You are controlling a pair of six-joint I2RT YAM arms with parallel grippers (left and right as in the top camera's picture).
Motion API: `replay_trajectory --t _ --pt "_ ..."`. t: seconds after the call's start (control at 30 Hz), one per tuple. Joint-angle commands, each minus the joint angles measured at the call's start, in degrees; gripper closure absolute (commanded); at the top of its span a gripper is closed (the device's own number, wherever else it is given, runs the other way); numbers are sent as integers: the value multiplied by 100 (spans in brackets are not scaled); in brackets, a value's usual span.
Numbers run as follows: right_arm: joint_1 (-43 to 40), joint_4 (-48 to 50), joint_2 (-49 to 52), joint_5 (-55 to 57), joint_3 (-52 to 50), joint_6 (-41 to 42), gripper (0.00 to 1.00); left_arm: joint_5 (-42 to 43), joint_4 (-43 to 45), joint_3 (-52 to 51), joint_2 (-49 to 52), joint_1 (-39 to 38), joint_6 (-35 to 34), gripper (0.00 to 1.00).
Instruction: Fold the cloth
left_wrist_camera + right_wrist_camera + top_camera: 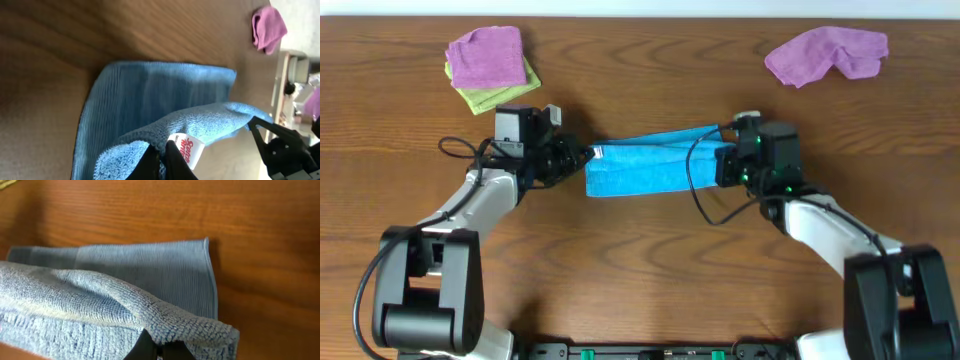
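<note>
A blue cloth (650, 165) lies stretched across the middle of the table, its near edge lifted and doubled over the rest. My left gripper (582, 155) is shut on the cloth's left end; in the left wrist view the fingers (162, 157) pinch the blue cloth (150, 100) beside its white label (189, 149). My right gripper (725, 160) is shut on the right end; in the right wrist view the fingers (159, 349) pinch the raised fold of the cloth (125, 280).
A purple cloth on a green cloth (490, 65) lies folded at the back left. A crumpled purple cloth (825, 52) lies at the back right; it also shows in the left wrist view (269, 27).
</note>
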Motion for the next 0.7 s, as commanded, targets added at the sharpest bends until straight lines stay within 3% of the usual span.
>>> replay_trajectory --t 0.0,0.37,0.67 --pt "20 20 306 122 326 -74 99 -350 188 55 162 -31 -116 94" --pt "-61 96 1147 273 957 -267 99 -518 1182 57 911 -31 -372 94" --pt "-92 345 1493 402 962 -435 99 -660 1320 57 1027 -31 -404 94"
